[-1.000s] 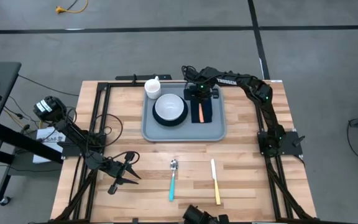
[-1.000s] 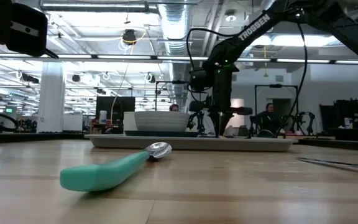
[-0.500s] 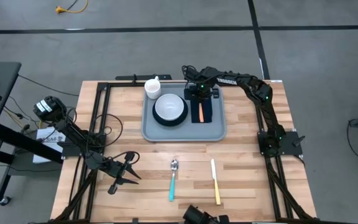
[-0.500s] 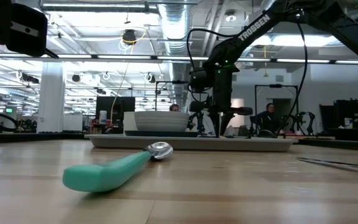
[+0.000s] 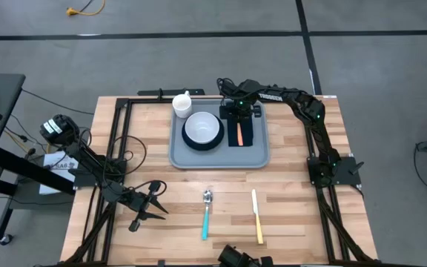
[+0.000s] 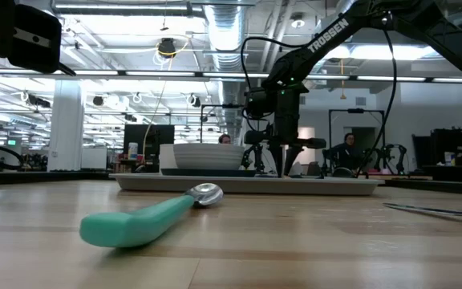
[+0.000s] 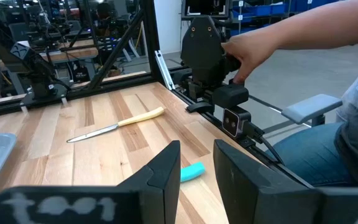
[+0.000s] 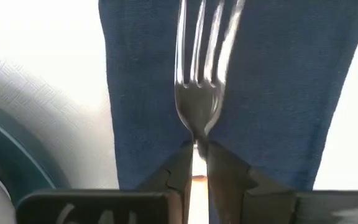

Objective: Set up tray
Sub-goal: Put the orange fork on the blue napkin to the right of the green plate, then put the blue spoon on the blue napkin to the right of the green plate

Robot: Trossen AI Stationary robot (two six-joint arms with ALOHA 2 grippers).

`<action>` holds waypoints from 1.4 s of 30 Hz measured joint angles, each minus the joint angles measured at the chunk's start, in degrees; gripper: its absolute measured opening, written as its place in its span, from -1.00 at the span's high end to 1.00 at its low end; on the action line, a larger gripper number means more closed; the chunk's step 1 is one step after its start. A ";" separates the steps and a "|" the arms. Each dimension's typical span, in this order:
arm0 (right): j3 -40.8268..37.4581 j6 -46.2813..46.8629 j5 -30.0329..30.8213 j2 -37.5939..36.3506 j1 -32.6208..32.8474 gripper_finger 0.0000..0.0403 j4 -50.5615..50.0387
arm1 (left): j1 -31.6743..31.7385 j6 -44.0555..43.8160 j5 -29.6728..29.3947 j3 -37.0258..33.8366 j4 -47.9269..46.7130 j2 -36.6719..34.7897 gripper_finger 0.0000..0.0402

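The tray [image 5: 219, 157] looks a stiff, light, slick plastic; its low rim seems the best hold. The right gripper [image 8: 194, 163] hangs over the napkin [image 8: 278, 93], fingers narrow around the fork [image 8: 197, 93] neck, though I can't tell if they're gripping it.

The right arm reaches across from its base with the right gripper [image 5: 241, 119] pointing straight down, fingers [image 8: 180, 171] nearly together around a thin neck, while the left gripper [image 5: 154, 197] hovers well above the table, extended level, fingers [image 7: 163, 174] slightly parted.

Even overhead light, soft shadows; the tray [image 8: 36, 68] glares white in the right wrist view, the fork [image 8: 199, 74] blurs.
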 joint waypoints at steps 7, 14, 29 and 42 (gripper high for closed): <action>0.00 0.00 -0.02 0.00 0.04 0.71 0.00 | -0.02 -0.01 0.04 0.00 0.00 0.00 0.57; 0.00 -0.93 -0.59 -0.08 0.04 0.70 -0.11 | -0.02 0.00 0.07 0.00 0.00 0.00 0.57; 0.03 -5.12 15.23 -10.86 7.52 0.70 -20.80 | -0.01 -0.50 0.11 0.00 -0.32 0.00 0.57; -4.52 5.03 22.63 -26.23 27.72 0.71 -32.87 | -0.02 -2.69 0.15 0.00 -0.43 0.00 0.57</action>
